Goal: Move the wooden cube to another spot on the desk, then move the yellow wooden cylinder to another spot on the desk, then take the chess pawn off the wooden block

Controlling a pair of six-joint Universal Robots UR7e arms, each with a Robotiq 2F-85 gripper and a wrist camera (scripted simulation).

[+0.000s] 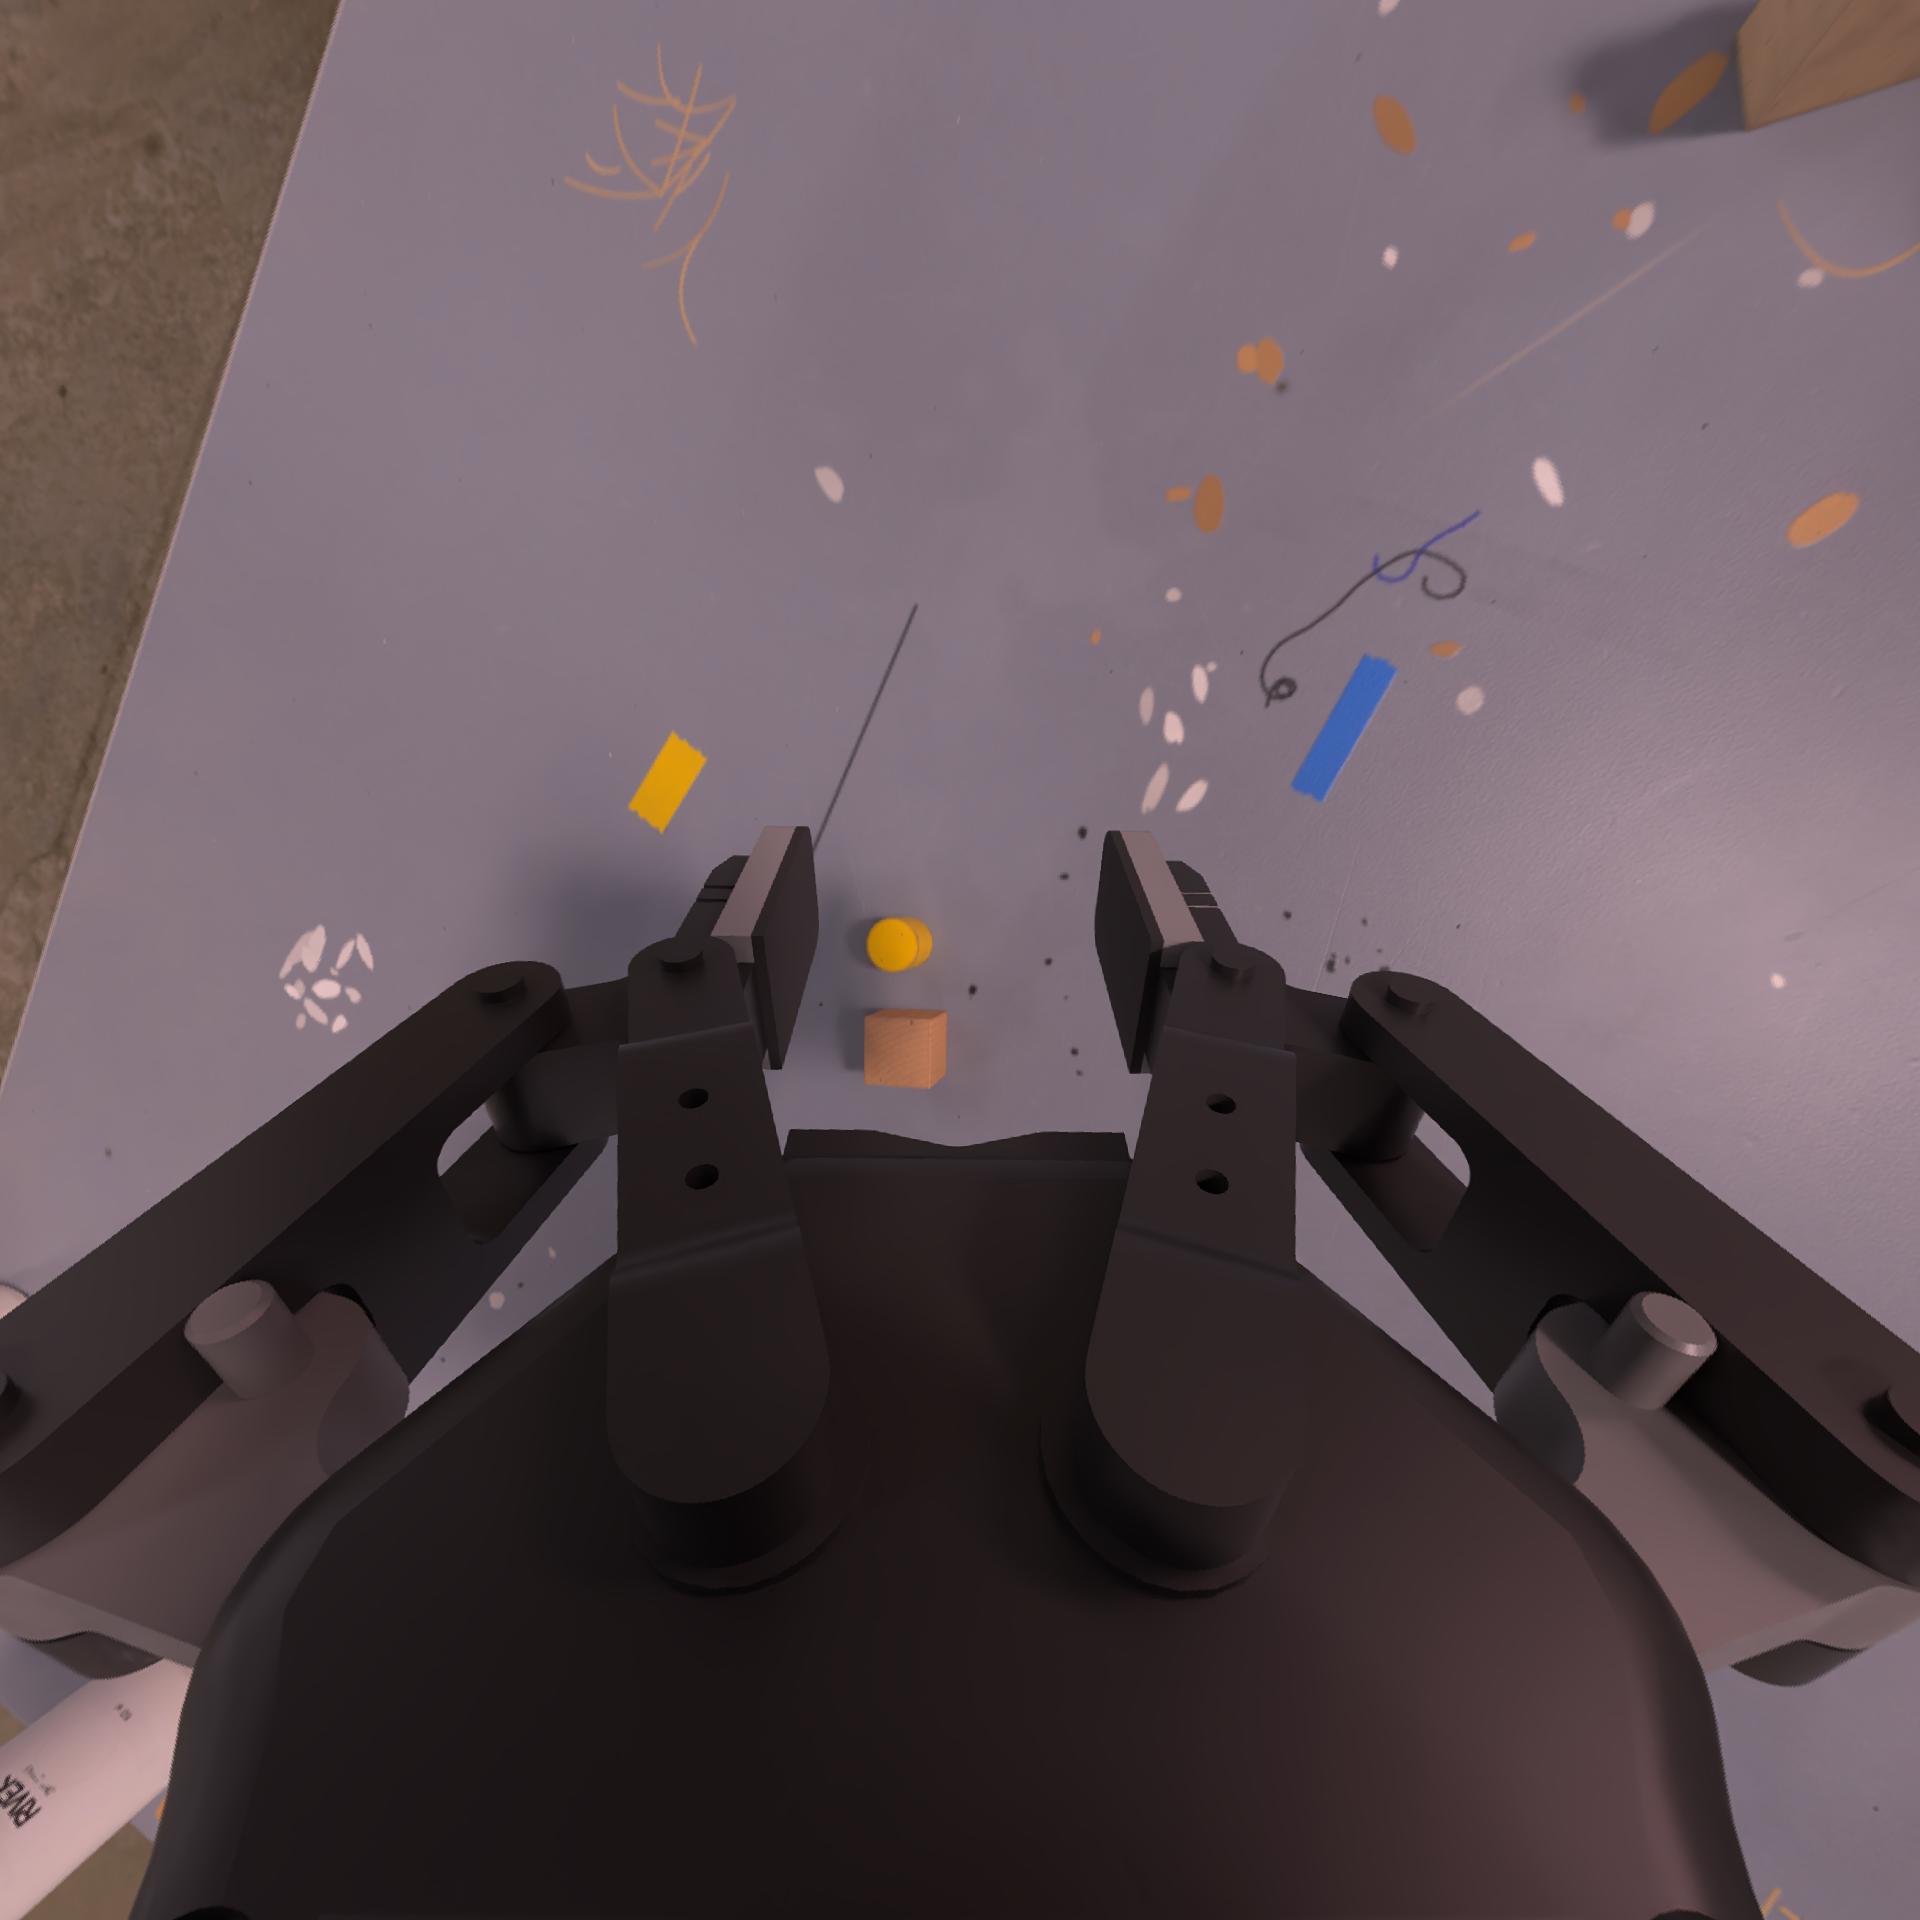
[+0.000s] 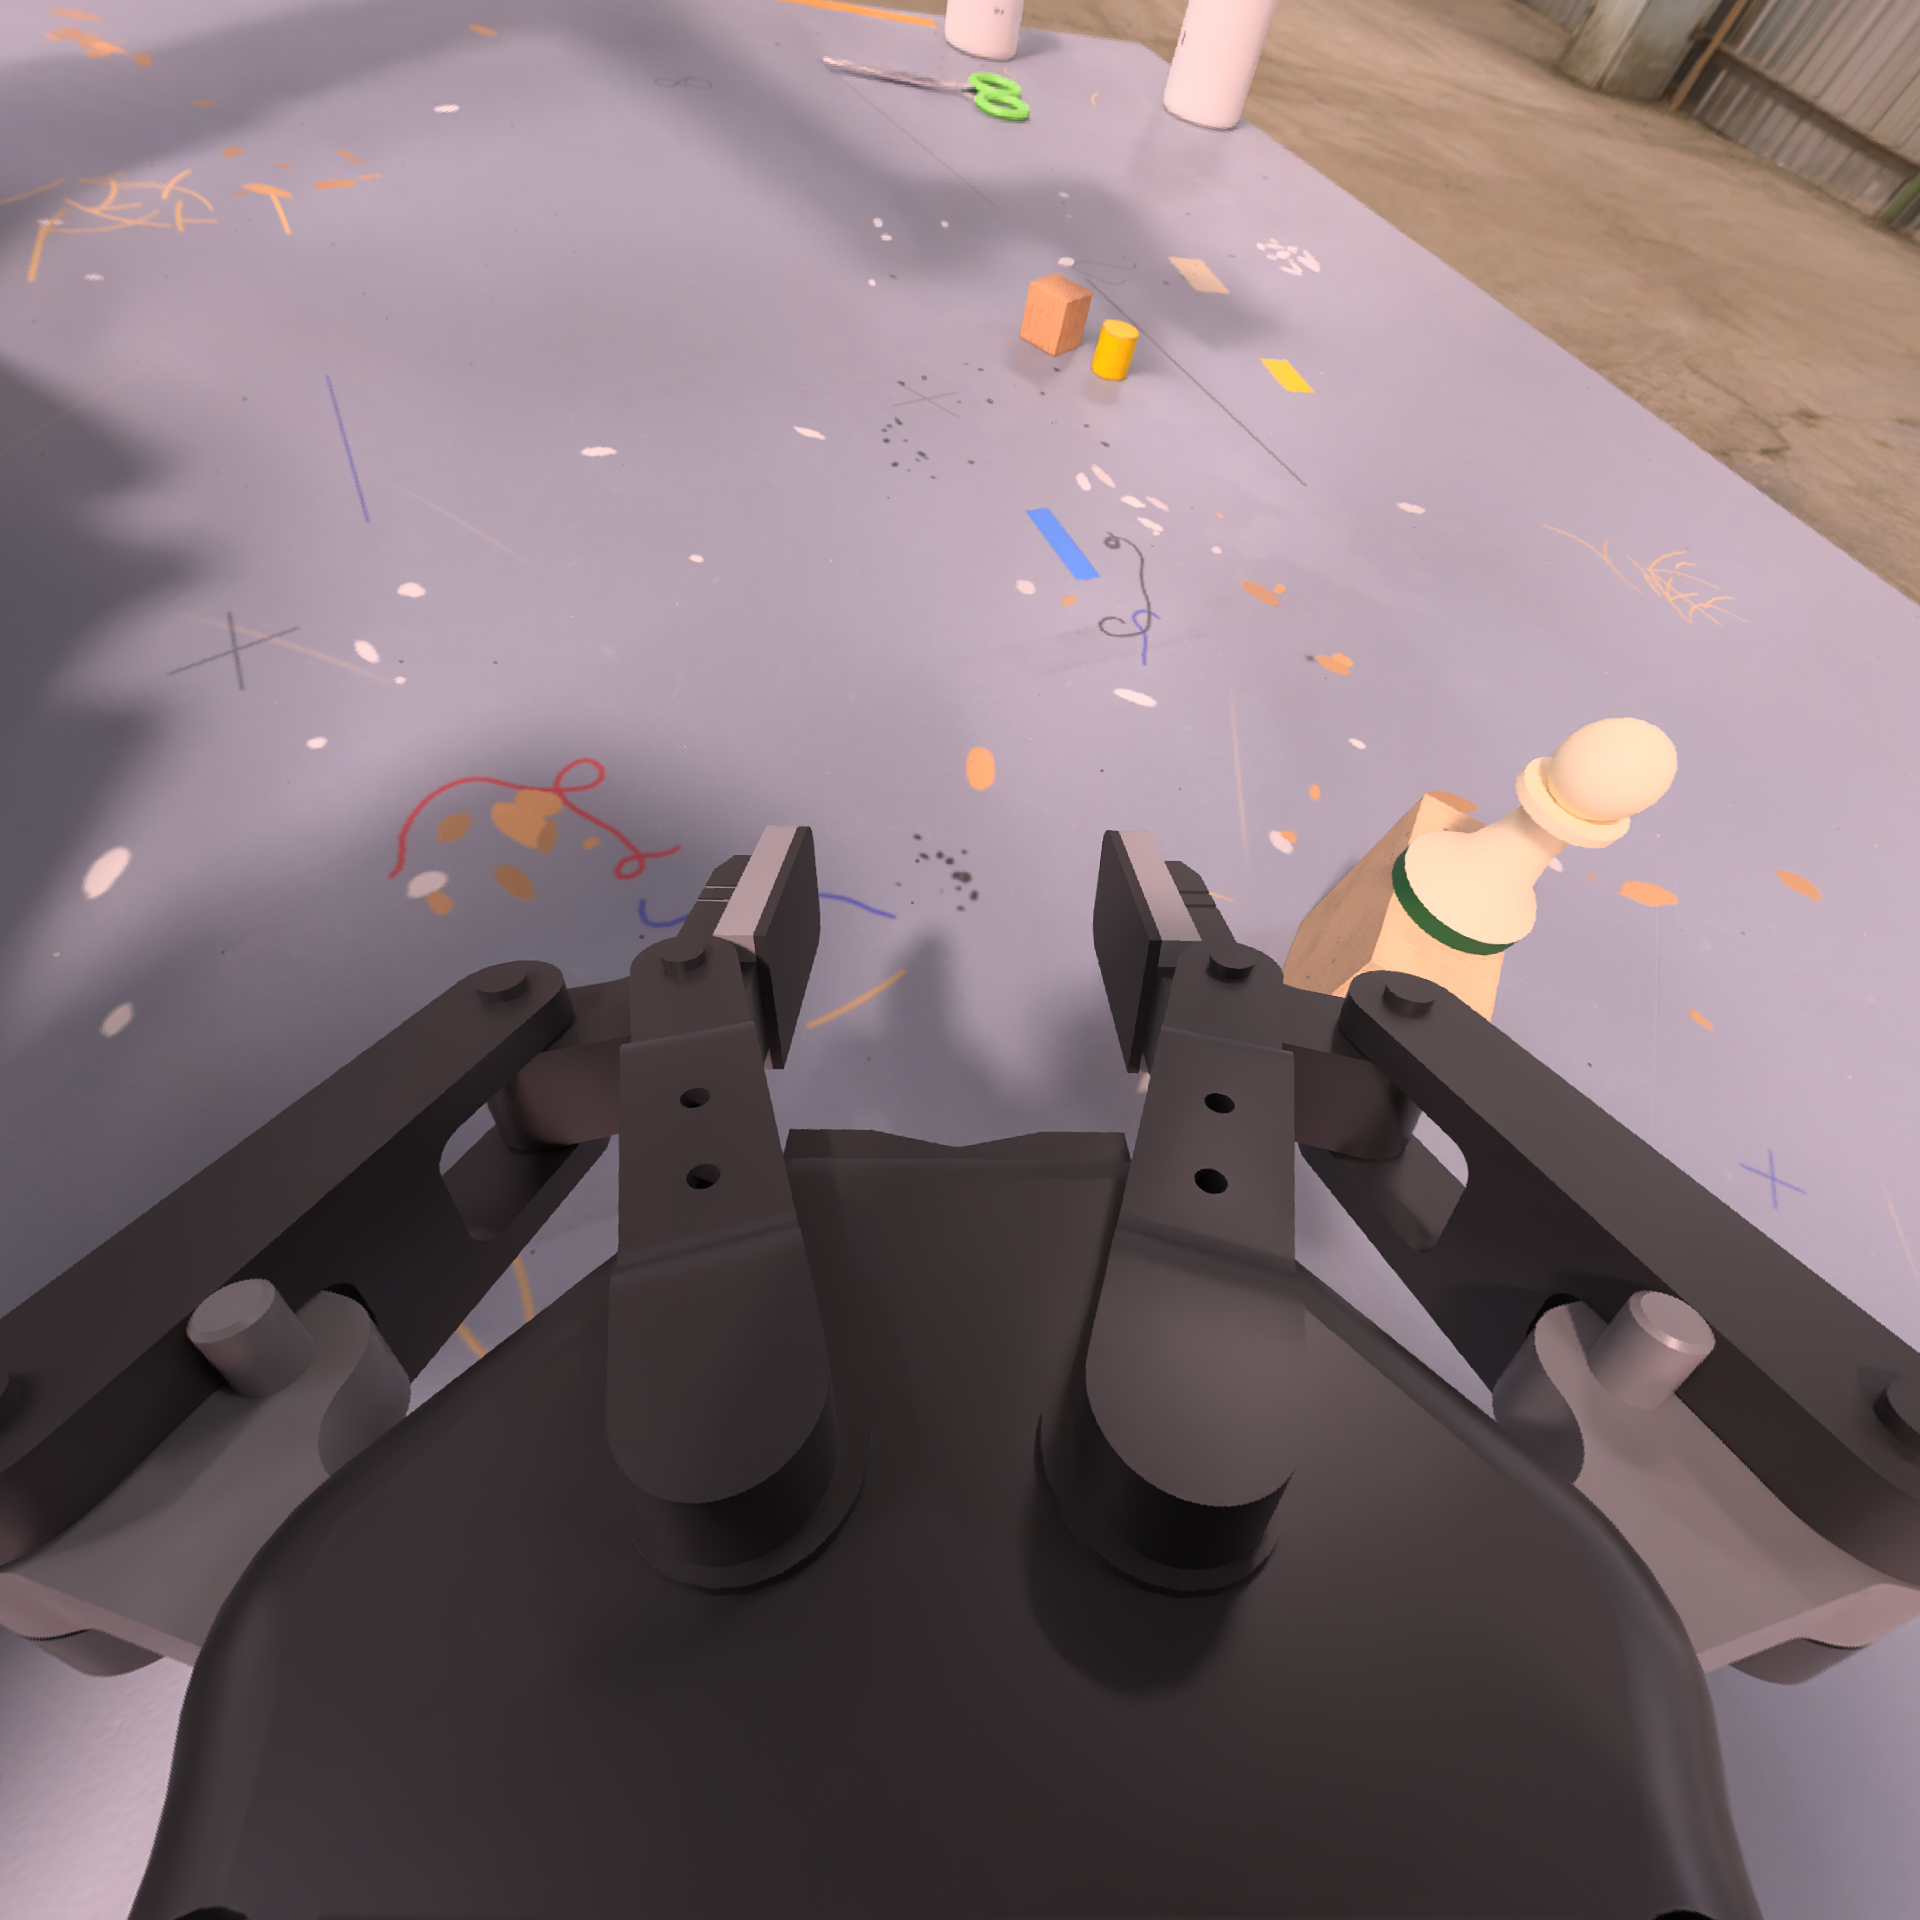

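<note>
The small wooden cube (image 1: 904,1047) and the yellow wooden cylinder (image 1: 898,943) stand side by side on the grey desk, well below my left gripper (image 1: 956,883), which is open and empty above them. They also show far off in the right wrist view: cube (image 2: 1055,313), cylinder (image 2: 1115,349). A cream chess pawn (image 2: 1527,842) with a green ring stands on a pale wooden block (image 2: 1351,925), just right of my right gripper (image 2: 956,883), which is open and empty. The block's corner shows in the left wrist view (image 1: 1829,62).
The desk (image 2: 623,582) bears paint marks and tape strips, yellow (image 1: 667,781) and blue (image 1: 1342,727). Green-handled scissors (image 2: 966,91) and two white cylinders (image 2: 1216,62) stand at the far end. The desk edge (image 1: 177,499) runs along the left; a white tube (image 1: 73,1787) lies low left.
</note>
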